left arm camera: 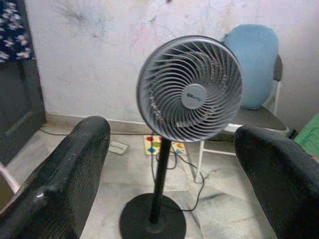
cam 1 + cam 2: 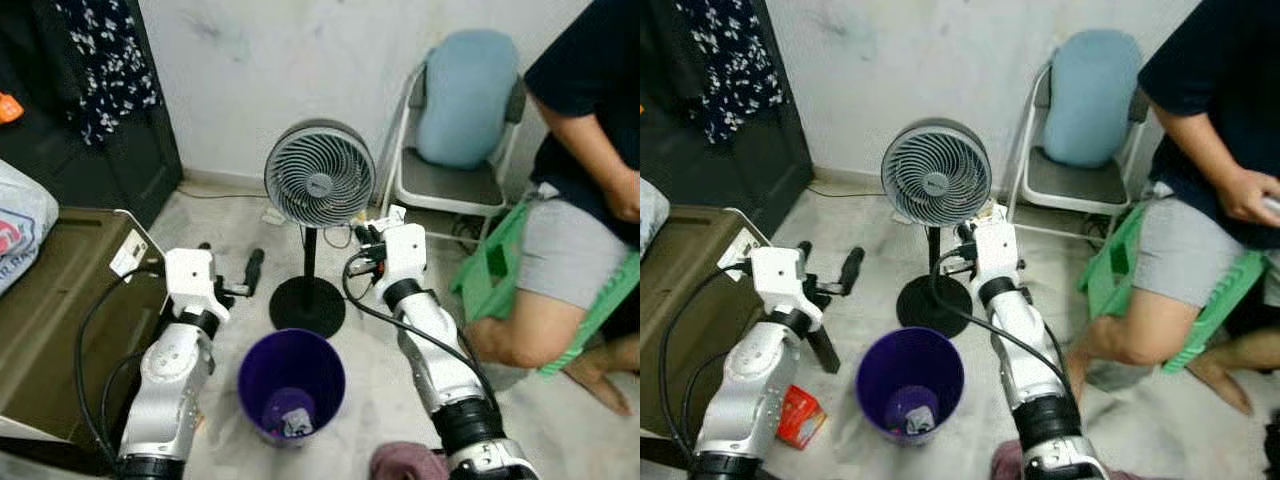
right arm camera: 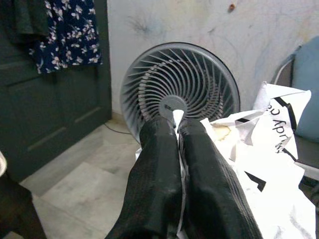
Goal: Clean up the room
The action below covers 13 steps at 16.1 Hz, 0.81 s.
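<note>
Pale marble-patterned floor (image 2: 225,225) below a scuffed white wall (image 2: 280,60), with a pedestal fan (image 2: 318,175) and a folding chair (image 2: 445,180). The purple bin (image 2: 291,383) holds scraps. The right gripper (image 3: 177,124) pinches crumpled paper (image 3: 269,149) near the fan; the left gripper (image 1: 169,169) is spread, holding nothing.

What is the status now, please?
Right gripper shut on crumpled white paper. Left gripper open, empty. Round purple plastic bin below, some trash inside. Grey pedestal fan stands just ahead.

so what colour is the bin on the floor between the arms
The bin is purple, deep violet inside and out. It shows best in the left eye view.
</note>
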{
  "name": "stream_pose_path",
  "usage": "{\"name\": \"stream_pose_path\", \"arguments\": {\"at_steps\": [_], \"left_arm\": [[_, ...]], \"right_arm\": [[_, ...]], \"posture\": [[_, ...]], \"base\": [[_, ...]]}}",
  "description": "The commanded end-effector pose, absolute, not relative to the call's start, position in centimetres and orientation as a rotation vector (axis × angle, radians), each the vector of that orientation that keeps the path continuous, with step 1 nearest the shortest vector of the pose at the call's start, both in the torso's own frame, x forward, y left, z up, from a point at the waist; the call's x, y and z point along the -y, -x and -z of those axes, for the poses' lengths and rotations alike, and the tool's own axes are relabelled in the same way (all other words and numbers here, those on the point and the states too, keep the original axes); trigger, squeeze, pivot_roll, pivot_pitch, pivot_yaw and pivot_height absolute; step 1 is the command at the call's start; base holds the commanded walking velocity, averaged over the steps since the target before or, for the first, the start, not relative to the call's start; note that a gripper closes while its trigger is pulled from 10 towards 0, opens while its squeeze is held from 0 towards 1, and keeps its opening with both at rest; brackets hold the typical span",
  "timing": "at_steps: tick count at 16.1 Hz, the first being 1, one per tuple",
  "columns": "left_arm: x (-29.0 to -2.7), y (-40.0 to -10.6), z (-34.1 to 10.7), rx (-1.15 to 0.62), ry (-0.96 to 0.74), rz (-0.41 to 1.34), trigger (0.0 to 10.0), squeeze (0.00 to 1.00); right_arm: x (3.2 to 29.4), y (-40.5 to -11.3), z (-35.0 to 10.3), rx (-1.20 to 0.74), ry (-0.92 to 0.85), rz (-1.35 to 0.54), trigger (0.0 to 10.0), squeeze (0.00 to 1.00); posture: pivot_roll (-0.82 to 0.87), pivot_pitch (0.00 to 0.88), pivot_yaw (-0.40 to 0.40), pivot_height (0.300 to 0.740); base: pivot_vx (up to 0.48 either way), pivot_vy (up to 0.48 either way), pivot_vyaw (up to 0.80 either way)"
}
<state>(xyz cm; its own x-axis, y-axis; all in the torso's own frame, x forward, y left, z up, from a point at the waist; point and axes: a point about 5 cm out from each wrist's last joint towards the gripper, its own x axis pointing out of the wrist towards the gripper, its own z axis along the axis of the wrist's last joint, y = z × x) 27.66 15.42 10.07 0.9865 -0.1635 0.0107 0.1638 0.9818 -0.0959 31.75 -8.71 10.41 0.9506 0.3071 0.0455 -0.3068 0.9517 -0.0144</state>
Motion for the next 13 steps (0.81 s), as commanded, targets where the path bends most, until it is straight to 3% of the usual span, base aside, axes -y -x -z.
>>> {"name": "stream_pose_path", "arguments": {"at_steps": [1,3,8,13], "left_arm": [[-16.2,-27.8,-10.3,0.014,0.093,0.138,10.0,0.0],[-16.4,-27.9,-10.4,0.017,0.093,0.127,10.0,0.0],[-17.0,-28.0,-10.7,0.035,0.006,0.161,10.0,0.0],[-18.2,-27.3,-11.0,0.043,-0.119,0.217,10.0,0.0]], "right_arm": [[8.0,-32.0,-10.8,0.057,0.003,-0.329,10.0,0.0],[8.1,-32.0,-10.8,0.06,0.01,-0.33,10.0,0.0],[8.1,-32.2,-10.7,0.046,0.004,-0.305,10.0,0.0],[9.0,-32.2,-8.9,-0.069,0.028,-0.204,10.0,0.0]], "posture": [[0.1,0.0,-0.042,0.74],[0.1,0.0,-0.041,0.74],[0.1,0.0,-0.03,0.74],[0.11,0.0,-0.02,0.74]], "base": [[0.0,0.0,0.0],[0.0,0.0,0.0],[0.0,0.0,0.69],[0.0,0.0,0.0]]}}
